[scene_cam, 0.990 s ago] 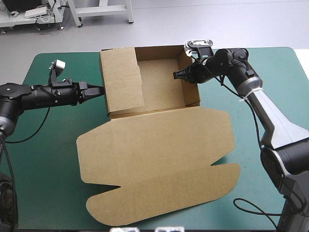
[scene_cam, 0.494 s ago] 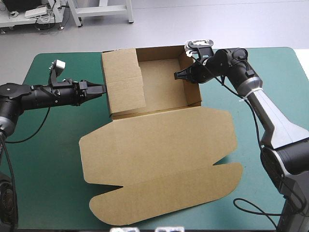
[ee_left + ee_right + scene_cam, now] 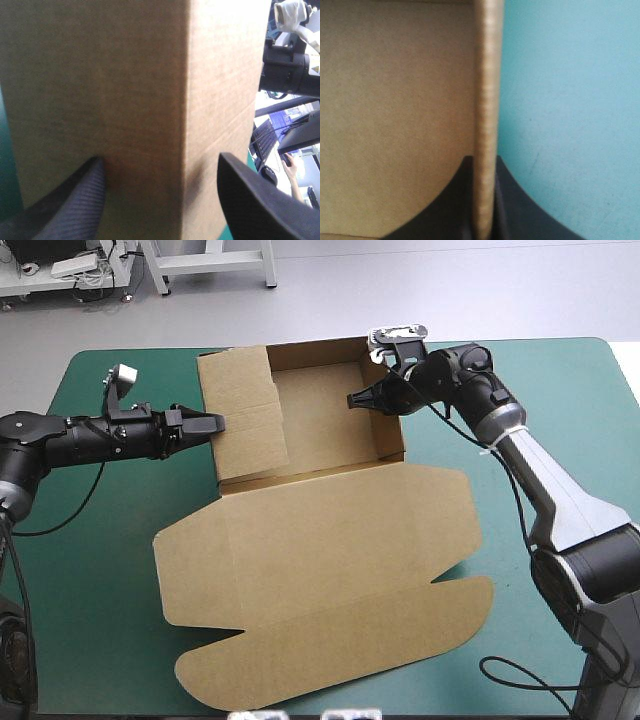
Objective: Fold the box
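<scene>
The brown box [image 3: 330, 410] stands as an open tray at the back of the table. Its lid [image 3: 320, 580] lies flat toward the front edge, and a left wall panel [image 3: 245, 415] leans in over the tray floor. My left gripper [image 3: 207, 423] is open just outside the left wall. In the left wrist view its black fingers [image 3: 82, 200] stand apart with the wall [image 3: 125, 90] close ahead. My right gripper [image 3: 356, 400] is shut on the top of the right wall [image 3: 390, 425]. The wall's edge [image 3: 485, 100] runs between the closed fingers [image 3: 512, 200].
Bare teal-green cover [image 3: 100, 540] lies left of the lid and also to the right of the box [image 3: 560, 400]. The tray's back wall [image 3: 315, 348] sits close to the table's far edge.
My left gripper has opened at the left wall. The right gripper has moved left with the right wall, and the whole box has shifted a little to the left.
</scene>
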Motion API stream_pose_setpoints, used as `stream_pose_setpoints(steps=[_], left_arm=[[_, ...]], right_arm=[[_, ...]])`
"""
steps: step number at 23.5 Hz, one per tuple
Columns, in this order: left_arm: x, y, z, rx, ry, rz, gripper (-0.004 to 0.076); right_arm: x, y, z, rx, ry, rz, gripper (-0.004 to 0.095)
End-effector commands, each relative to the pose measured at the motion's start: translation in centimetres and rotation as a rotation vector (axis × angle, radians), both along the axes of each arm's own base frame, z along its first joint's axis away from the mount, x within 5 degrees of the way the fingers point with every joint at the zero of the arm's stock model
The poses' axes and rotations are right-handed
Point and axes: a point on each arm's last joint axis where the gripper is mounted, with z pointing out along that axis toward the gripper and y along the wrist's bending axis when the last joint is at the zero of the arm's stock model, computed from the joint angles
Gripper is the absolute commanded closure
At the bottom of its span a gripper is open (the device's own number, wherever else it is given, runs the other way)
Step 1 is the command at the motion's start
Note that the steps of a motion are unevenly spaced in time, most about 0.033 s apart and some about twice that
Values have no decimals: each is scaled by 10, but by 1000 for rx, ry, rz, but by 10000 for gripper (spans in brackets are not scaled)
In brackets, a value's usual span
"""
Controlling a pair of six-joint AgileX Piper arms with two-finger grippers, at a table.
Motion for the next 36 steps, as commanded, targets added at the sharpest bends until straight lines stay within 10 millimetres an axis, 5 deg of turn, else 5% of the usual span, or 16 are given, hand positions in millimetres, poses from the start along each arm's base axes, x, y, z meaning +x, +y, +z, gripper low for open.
stream_pose_setpoints(steps=[1,6,15,19,21,23,29,36], left_arm=[[-13,-8,27,-76,-69,-51,262],[-13,-6,21,-18,-22,-43,265],[0,10,8,167,-12,152,311],[8,19,7,236,-61,254,412],[8,19,8,220,-65,263,545],[8,11,8,231,-76,230,731],[6,-29,0,328,-42,166,733],[0,-47,-12,491,49,169,733]], right_arm=[[-16,16,44,103,-158,6,906],[-23,28,51,122,-170,28,906],[-41,29,93,78,-202,61,904],[-47,33,91,49,-166,78,904],[-47,33,91,47,-161,78,904],[-47,32,83,2,-111,77,905],[-40,48,31,-165,117,113,904],[-49,64,12,-120,219,148,907]])
